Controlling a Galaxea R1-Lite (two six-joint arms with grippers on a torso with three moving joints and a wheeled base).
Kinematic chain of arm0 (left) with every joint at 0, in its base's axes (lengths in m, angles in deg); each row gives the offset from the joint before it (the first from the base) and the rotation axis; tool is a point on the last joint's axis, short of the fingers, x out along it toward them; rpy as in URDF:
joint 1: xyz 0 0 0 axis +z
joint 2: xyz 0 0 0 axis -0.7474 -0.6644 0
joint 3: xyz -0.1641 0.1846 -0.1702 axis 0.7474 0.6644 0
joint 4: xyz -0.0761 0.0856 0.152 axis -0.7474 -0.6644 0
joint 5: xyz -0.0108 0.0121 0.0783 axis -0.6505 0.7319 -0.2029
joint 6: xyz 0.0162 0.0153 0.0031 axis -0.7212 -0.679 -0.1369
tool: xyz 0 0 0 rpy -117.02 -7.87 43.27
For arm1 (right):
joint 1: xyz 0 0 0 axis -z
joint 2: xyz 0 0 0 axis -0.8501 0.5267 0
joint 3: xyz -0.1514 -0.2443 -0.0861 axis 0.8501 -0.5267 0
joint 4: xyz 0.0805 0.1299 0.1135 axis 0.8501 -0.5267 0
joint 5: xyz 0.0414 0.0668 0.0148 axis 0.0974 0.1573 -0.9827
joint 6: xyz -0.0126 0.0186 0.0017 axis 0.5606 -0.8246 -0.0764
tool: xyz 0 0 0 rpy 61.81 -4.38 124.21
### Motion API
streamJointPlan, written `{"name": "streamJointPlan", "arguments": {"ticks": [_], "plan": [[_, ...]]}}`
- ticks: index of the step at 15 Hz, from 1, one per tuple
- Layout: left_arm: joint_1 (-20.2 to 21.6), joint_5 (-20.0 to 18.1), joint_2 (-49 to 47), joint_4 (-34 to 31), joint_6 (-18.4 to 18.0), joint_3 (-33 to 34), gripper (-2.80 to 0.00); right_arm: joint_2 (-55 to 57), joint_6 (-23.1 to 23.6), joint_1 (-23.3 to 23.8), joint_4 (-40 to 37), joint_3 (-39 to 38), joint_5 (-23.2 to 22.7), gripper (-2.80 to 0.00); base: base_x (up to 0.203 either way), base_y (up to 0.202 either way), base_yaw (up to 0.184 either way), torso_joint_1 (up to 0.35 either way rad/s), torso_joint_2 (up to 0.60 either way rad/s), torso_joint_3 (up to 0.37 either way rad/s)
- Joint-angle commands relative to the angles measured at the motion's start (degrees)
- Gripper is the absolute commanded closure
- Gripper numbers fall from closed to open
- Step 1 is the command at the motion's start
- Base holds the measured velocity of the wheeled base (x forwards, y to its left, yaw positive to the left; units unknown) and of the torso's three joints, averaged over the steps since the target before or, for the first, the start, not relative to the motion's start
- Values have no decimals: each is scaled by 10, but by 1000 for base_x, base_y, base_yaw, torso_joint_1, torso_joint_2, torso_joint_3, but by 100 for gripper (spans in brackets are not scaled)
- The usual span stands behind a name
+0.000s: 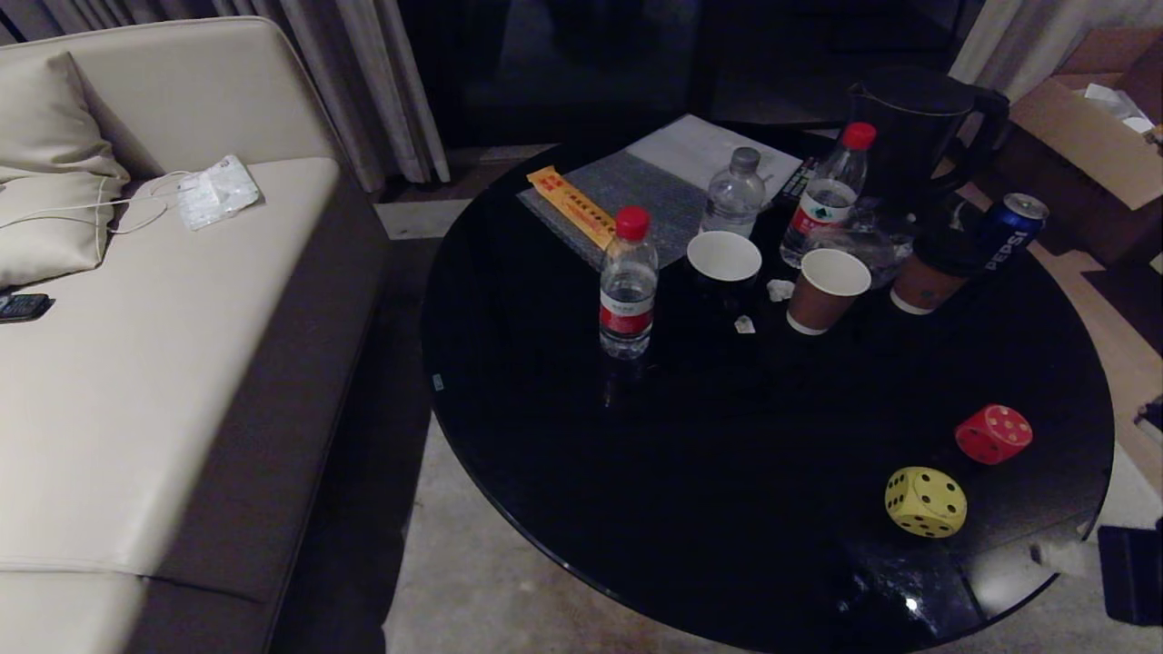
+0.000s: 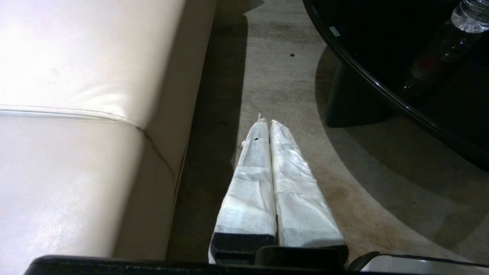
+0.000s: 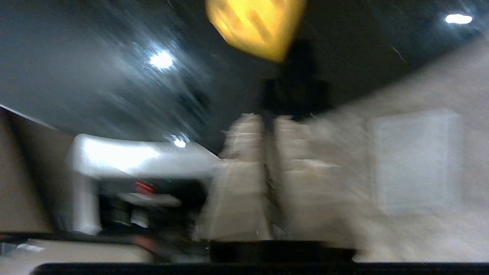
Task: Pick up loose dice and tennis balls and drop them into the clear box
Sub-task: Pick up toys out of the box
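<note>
On the round black counter (image 1: pixel 545 436) the yellow die (image 1: pixel 925 501) and red die (image 1: pixel 993 433) sit loose near its right edge, so the right end effector (image 3: pixel 269 118), fingers nearly together, must open around the yellow one.

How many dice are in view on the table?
2. A red die sits near the table's right edge, and a yellow die lies nearer the front edge. Others may be out of view.
</note>
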Motion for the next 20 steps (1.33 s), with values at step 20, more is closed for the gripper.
{"name": "streamJointPlan", "arguments": {"ticks": [20], "plan": [[0, 1, -1, 0, 0, 1, 0, 316, -14, -22, 0, 166, 67, -280, 0, 0, 0, 0, 0, 0]]}}
